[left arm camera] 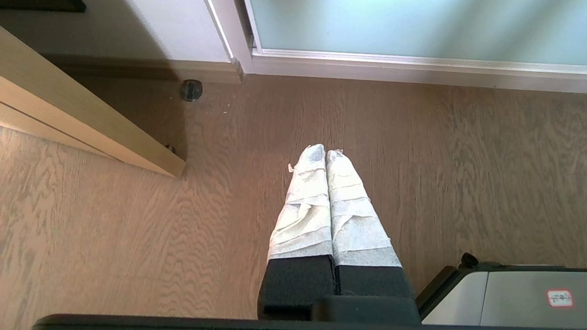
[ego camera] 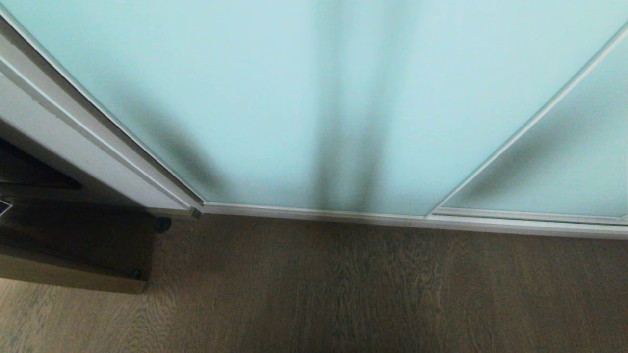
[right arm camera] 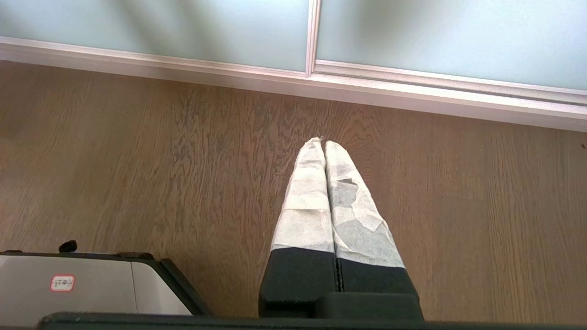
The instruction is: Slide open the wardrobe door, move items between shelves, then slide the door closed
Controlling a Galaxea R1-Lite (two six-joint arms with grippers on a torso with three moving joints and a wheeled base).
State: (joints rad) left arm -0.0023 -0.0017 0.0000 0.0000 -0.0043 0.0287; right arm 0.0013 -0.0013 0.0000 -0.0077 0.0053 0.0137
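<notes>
Facing shut sliding wardrobe door (ego camera: 314, 98) filling upper frame; left gripper (left arm camera: 325, 153) and right gripper (right arm camera: 323, 143) fingers pressed together, empty, parked low over floor (ego camera: 343, 294) before opening.

The right hand (right arm camera: 323, 143) hangs above the wood-grain floor (right arm camera: 137, 151), its 2 white-wrapped fingers (right arm camera: 307, 192) pressed together and holding nothing. Beyond the tips, a silver-white bottom track (right arm camera: 412, 98) runs under 2 frosted aqua sliding wardrobe door panels (right arm camera: 183, 27) that meet at a slim upright frame (right arm camera: 313, 36). A grey corner of the robot's base (right arm camera: 91, 288) shows beside the hand.
</notes>
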